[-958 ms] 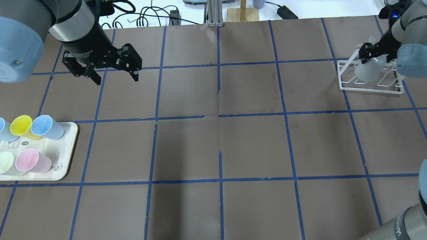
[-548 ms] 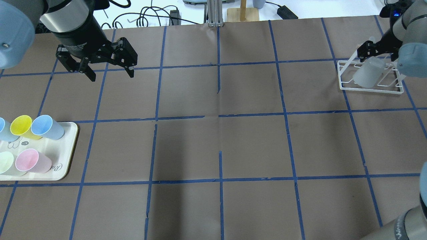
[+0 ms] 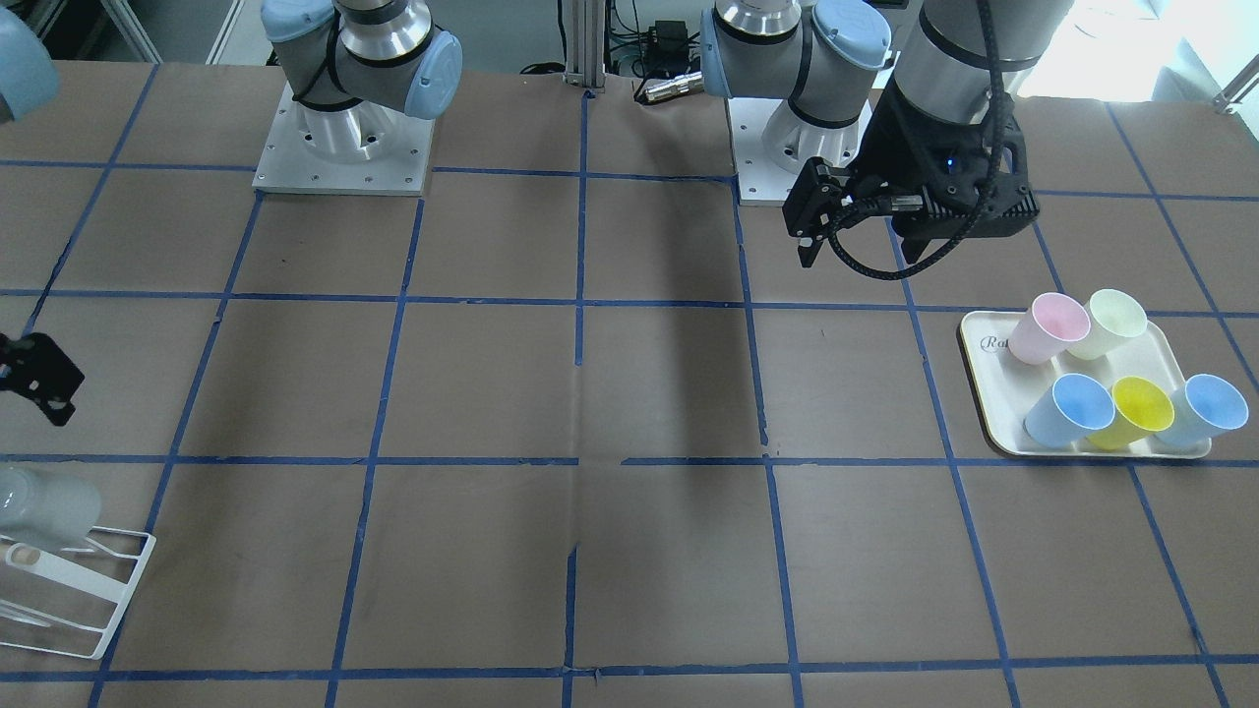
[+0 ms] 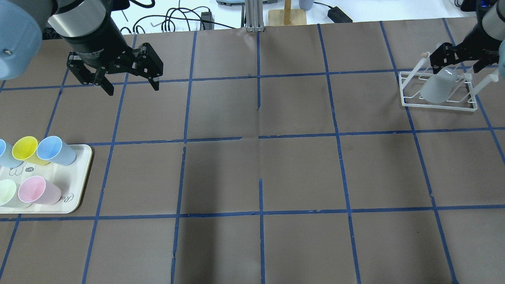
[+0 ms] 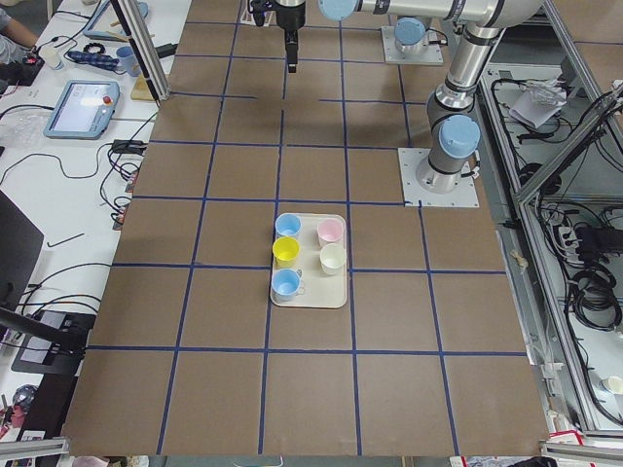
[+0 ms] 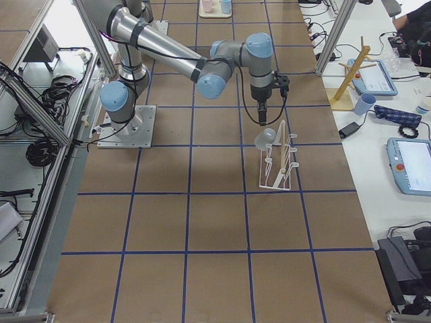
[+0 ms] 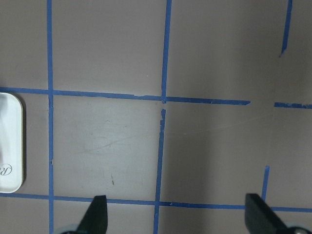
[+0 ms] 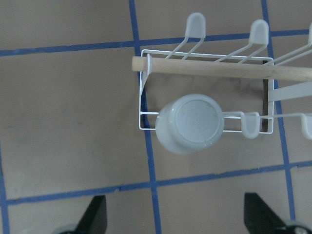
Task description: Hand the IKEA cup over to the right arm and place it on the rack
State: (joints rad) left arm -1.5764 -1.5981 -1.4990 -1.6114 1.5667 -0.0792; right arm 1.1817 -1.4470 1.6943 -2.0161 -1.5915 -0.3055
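The IKEA cup (image 4: 438, 90) is pale grey-white and hangs upside down on a prong of the white wire rack (image 4: 410, 103) at the far right. The right wrist view shows its base (image 8: 192, 124) from above, with the rack (image 8: 142, 100) under it. My right gripper (image 4: 453, 66) is open and empty above the cup, apart from it; its fingertips (image 8: 96, 214) show at the bottom of the right wrist view. My left gripper (image 4: 133, 87) is open and empty over bare table at the far left. In the front view the cup (image 3: 44, 506) and rack (image 3: 118, 590) are at the lower left.
A cream tray (image 4: 77, 197) at the left edge holds several cups, among them a yellow one (image 4: 25, 148), a blue one (image 4: 53, 149) and a pink one (image 4: 33, 189). A wooden stand (image 4: 287, 15) and cables lie beyond the table's far edge.
My right gripper has let go of the cup and drawn up and away; the cup stays on the rack. My left gripper moved a little back and left, then held still.
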